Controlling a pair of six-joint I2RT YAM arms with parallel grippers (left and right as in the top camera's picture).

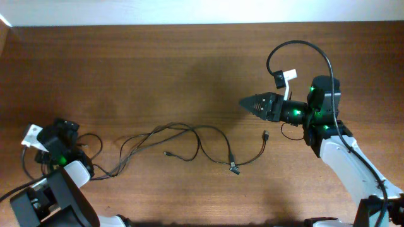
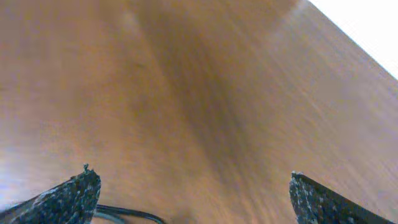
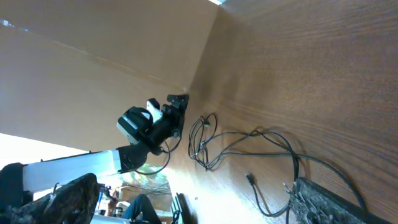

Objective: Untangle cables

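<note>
Both end effectors wide open, cables loose on the surface

My left end effector (image 2: 194, 194) sits low at the overhead frame's left and my right end effector (image 1: 252, 103) at centre right, each holding nothing. The cables (image 1: 189, 128) sprawl in long strands between them, across the lower middle of the surface (image 1: 158, 63).

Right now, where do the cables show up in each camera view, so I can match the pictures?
Overhead: the cables spread across the lower middle of the picture.
Left wrist: only a thin black strand at the bottom edge; I cannot tell whether it is one of them.
Right wrist: the cables loop through the lower centre.
Shared landmark: the left arm, lower left overhead, left of the loops in the right wrist view.
</note>
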